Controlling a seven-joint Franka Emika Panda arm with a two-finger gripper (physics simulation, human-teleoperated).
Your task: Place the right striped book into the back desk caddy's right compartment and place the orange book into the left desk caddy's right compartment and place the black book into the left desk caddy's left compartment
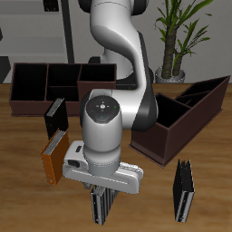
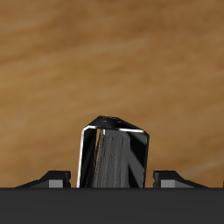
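My gripper (image 1: 101,195) is near the table's front edge and is shut on the left striped book (image 1: 101,208), a dark upright book that shows between the fingers (image 2: 58,179) in the wrist view (image 2: 114,157). The orange book (image 1: 55,156) stands just beside my gripper, with the black book (image 1: 56,114) behind it. A second striped book (image 1: 184,188) stands apart near the front edge. The back desk caddy (image 1: 36,86) lies along the table's back. The right desk caddy (image 1: 190,113) stands angled beside the arm.
The robot's arm (image 1: 113,109) rises over the middle of the table and hides part of both caddies. A potted plant (image 1: 181,36) stands behind the table.
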